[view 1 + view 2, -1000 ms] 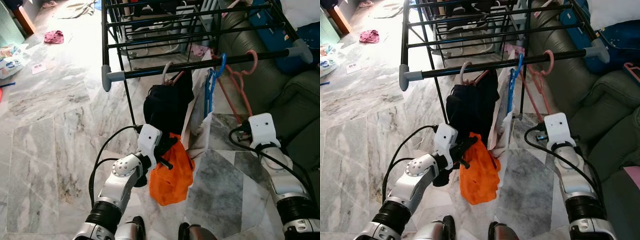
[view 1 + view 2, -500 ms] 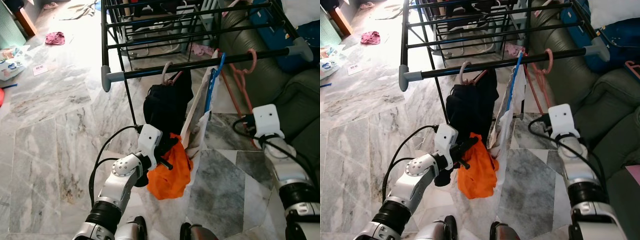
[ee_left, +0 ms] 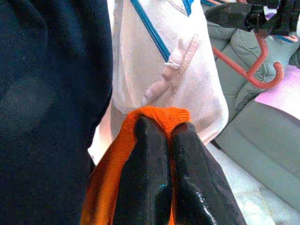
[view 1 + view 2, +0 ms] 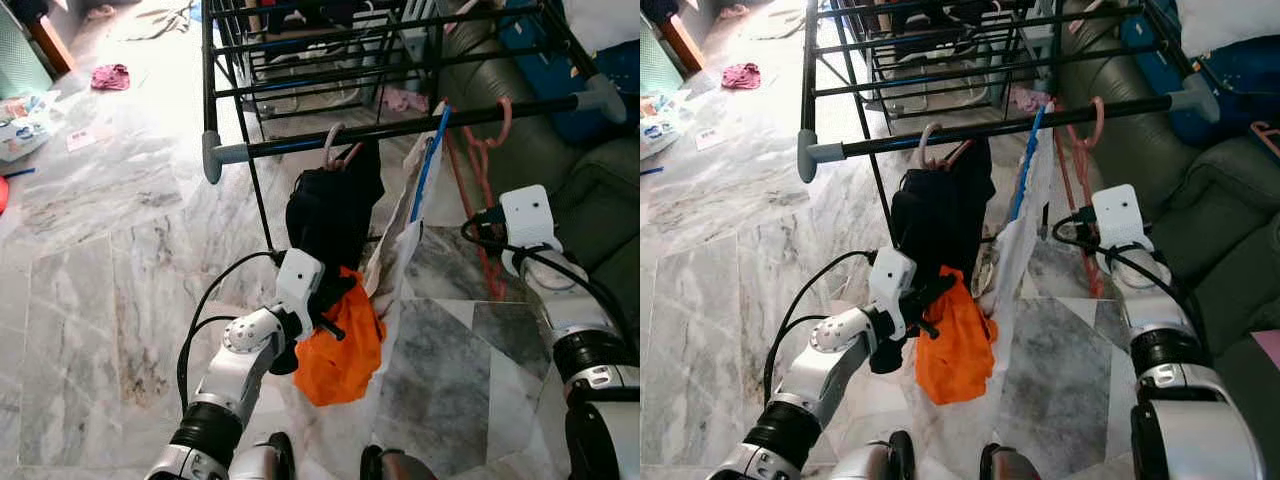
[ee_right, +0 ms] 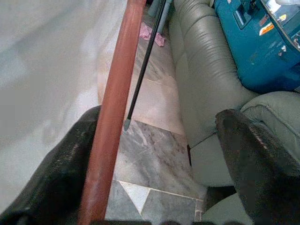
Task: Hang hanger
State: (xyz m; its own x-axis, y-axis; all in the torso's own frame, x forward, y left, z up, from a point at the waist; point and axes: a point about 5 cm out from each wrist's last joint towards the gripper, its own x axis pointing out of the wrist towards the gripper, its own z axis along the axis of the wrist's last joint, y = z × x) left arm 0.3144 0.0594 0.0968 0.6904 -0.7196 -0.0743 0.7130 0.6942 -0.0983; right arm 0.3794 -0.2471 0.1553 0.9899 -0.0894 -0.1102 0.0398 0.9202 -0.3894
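- The red hanger hangs by its hook on the rack's front bar, beside the blue hanger.
- The right end effector is spread apart, apparently astride the hanger's stiff, light arm.
- The left end effector is pinched on soft orange cloth.

Your left arm reaches forward from the lower left of the frame, elbow bent, its tool pinched tight with the two black fingers pressed together. Your right arm rises at the right edge, its tool spread wide apart.
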